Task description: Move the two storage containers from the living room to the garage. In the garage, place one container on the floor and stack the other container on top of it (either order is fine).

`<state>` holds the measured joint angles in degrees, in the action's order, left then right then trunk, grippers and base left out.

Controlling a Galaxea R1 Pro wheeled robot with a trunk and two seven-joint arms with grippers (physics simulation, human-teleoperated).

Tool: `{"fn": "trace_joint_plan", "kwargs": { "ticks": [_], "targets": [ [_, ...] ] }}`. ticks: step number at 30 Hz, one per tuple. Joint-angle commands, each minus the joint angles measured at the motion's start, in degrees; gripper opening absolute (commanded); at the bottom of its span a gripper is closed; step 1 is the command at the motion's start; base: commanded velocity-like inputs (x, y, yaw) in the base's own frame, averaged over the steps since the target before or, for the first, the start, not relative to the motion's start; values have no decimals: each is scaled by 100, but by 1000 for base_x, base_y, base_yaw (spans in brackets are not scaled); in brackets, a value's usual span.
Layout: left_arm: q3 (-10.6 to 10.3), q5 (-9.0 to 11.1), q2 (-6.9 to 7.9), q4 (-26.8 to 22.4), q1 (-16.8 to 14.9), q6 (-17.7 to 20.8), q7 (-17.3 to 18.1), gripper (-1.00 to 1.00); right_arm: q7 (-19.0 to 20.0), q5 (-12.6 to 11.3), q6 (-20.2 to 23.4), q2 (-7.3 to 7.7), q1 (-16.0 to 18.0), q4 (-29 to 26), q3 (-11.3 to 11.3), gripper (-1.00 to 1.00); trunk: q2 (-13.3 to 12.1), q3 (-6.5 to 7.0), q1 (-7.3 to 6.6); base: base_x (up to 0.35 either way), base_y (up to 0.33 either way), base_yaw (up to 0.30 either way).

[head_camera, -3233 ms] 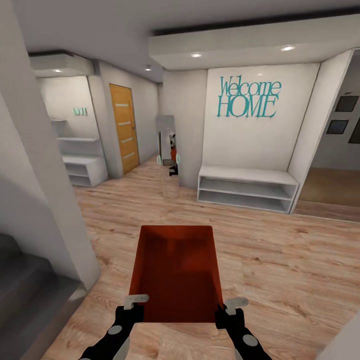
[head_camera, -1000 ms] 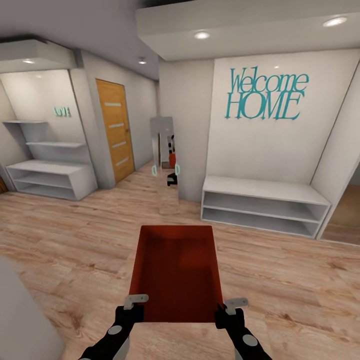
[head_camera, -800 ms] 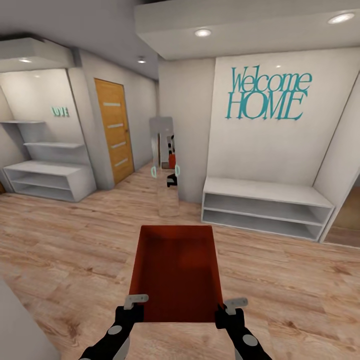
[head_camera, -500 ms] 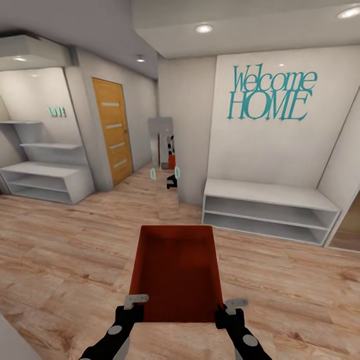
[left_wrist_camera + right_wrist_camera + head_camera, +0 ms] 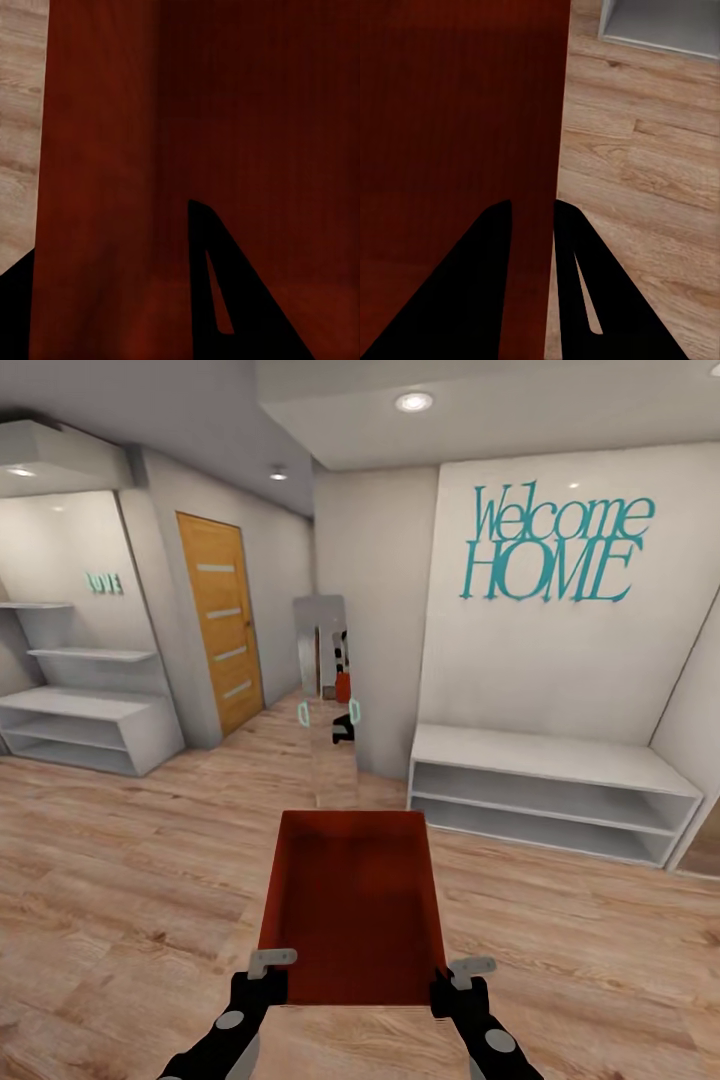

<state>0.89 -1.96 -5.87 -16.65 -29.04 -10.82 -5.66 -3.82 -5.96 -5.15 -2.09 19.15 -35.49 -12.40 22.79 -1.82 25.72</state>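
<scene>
- Storage container (image 5: 352, 905): one orange-red open-topped box is carried out in front of the robot, above the light wood plank floor (image 5: 120, 860) of an entry hall, not yet in any garage.
- Left end effector (image 5: 268, 972) pinches the near left corner wall; in the left wrist view one finger (image 5: 225, 300) lies inside the box and the wall passes between the fingers.
- Right end effector (image 5: 462, 978) pinches the near right wall; the right wrist view shows the wall clamped between both dark fingers (image 5: 574, 285).
- Handling, as I judge it: empty, light and stiff, but thin-walled and smooth, so the rim grips could slip or let the far end sag; holding both near corners level seems wise.
- Room: a mirror (image 5: 326, 700) and wall corner stand straight ahead, a white shelf bench (image 5: 545, 790) to the right, another white shelf (image 5: 90, 725) to the left.
- The open passage runs left of the mirror toward a wooden door (image 5: 222, 620).
</scene>
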Motion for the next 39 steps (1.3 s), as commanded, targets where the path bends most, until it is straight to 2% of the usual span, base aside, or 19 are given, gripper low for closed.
{"fn": "trace_joint_plan", "kwargs": {
  "ticks": [1,39],
  "targets": [
    [70,2,165,16,-5,-25,-252,-100,74,-32,-270,7,9,-28,-60,-100,13,-13,7,331,0,79],
    [70,2,165,15,-5,-25,-252,-100,74,-34,-268,7,9,-28,-69,-100,13,-13,7,331,0,256]
  ]
}}
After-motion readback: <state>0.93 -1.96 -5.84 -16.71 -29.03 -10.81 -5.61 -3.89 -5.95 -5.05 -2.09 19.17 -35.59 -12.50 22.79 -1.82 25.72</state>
